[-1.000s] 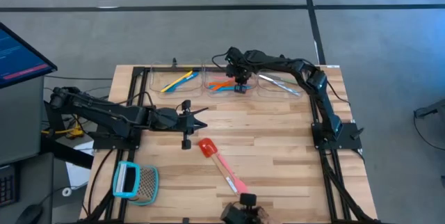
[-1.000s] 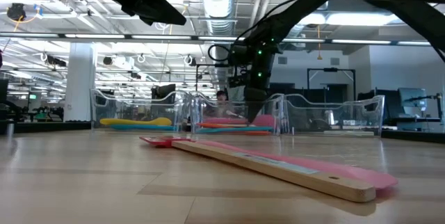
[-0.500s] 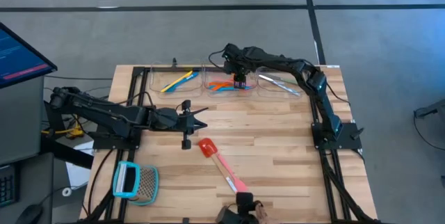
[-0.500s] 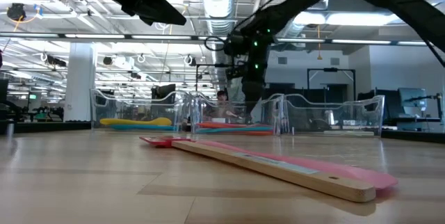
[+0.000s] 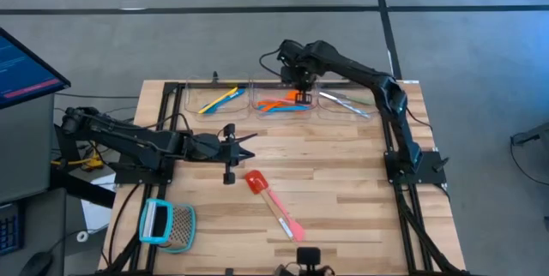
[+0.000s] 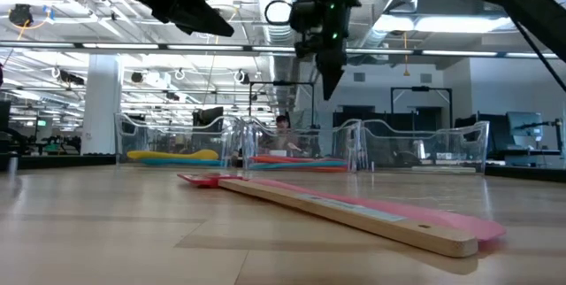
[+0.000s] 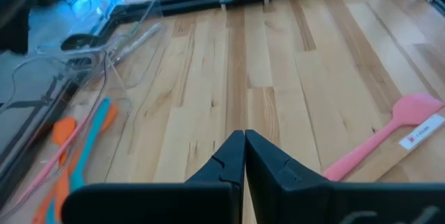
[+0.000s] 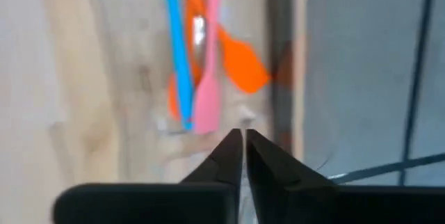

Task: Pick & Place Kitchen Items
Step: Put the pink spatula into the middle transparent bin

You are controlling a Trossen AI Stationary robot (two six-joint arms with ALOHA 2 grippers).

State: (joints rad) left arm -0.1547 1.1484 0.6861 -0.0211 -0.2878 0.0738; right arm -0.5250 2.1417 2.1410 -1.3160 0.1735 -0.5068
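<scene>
Risen from the clear middle bin [image 5: 279,105], right gripper [image 5: 302,81] hangs empty, fingers together, wrist view showing the pink plastic spatula [image 8: 208,78] below.

The right arm reaches from its base at the table's right side across to the far edge, elbow bent, wrist raised. The right gripper [image 5: 298,77] hangs well above the table with its fingers [image 8: 231,147] closed together and nothing between them, as far as the blurred wrist view shows. The left arm is held well above the table's left half, its left gripper [image 5: 249,139] closed, empty.
</scene>
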